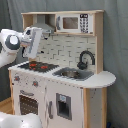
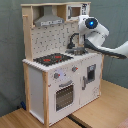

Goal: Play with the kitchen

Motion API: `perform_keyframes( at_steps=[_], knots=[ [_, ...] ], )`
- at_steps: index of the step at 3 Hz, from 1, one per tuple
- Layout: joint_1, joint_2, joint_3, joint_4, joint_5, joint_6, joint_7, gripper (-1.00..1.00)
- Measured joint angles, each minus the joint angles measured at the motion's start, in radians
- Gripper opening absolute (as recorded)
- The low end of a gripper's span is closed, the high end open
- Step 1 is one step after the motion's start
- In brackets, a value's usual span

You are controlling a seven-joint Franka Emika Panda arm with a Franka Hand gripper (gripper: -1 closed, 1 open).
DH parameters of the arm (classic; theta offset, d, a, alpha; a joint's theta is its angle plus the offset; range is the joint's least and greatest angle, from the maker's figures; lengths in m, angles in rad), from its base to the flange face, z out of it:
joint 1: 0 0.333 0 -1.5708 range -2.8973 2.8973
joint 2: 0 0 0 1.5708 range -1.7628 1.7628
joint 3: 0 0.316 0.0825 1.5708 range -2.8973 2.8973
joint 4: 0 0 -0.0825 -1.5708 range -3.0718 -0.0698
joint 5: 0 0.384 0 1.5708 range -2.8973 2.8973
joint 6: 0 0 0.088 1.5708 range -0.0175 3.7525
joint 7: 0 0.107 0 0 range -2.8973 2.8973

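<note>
Kitchen (image 1: 60, 75) fills the middle of both exterior views, a white and pale-wood toy unit standing on a wooden tabletop. From where I stand the arm's gripper (image 1: 34, 42) hangs in front of the kitchen, at about ten o'clock from the sink (image 1: 72, 74) in the first exterior view. In the second exterior view the arm's white head (image 2: 91, 26) sits at roughly one o'clock of the stovetop (image 2: 52, 59), beside the faucet (image 2: 74, 40). Whether the fingers are open or holding anything I cannot tell; nothing seems gripped.

My guess is that it is lining up for the cooktop or the knobs (image 1: 35, 83) below. To do that well it should come down slowly and straight, keeping clear of the grey hood (image 1: 46, 29) overhead and the pegboard back, and touch lightly, since a toy unit may shift if pushed.
</note>
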Motion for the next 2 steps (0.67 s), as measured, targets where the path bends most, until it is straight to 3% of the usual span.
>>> perform_keyframes(
  at_steps=[1,2],
  knots=[
    [-0.002,0.093,0.001,0.000,0.057,-0.011,0.000,1.00],
    [-0.002,0.189,0.001,0.000,0.064,-0.038,0.000,1.00]
  ],
)
